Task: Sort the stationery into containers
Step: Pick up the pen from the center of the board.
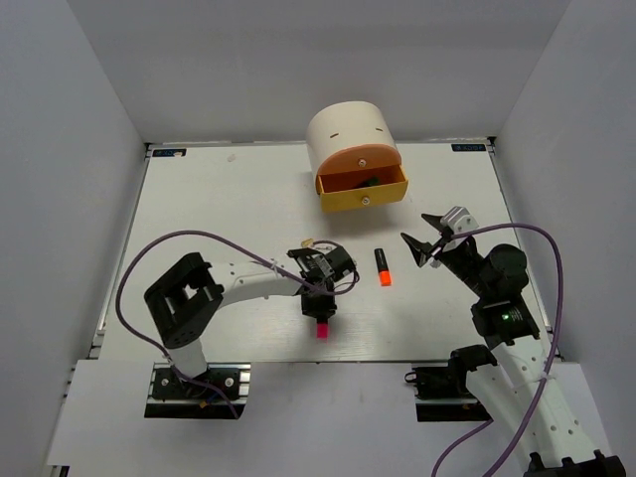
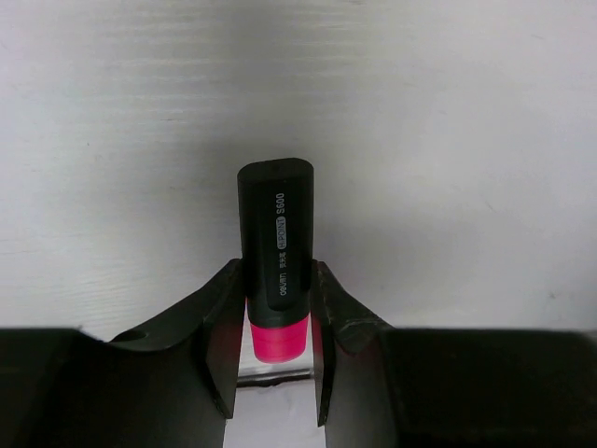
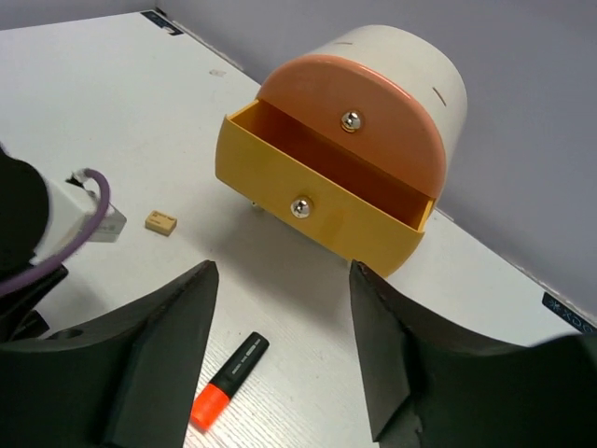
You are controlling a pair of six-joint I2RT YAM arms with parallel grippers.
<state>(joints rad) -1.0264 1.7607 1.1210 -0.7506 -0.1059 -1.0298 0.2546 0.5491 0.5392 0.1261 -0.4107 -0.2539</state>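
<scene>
**Left end effector pinching pink highlighter; yellow drawer standing open**

The left end effector is pinching the pink highlighter near its pink end, one finger pressing on each side. In the top view it is sitting near the bench's middle, with the pink tip showing at its 6 o'clock. Whether the highlighter is touching the bench, I cannot tell.

The right end effector is holding nothing, its fingers spread wide. It is hovering at 3 o'clock of the orange highlighter, well apart from it.

The orange highlighter is lying flat on the bench at 6 o'clock of the organiser, its orange tip pointing toward 6 o'clock.

The organiser is standing at 12 o'clock on the bench. Its yellow drawer is pulled out, and something dark with a touch of green is lying inside, too small to name. The salmon drawer above it is sitting shut.

A tan eraser is lying on the bench at 12 o'clock of the left end effector, near its wrist.
</scene>
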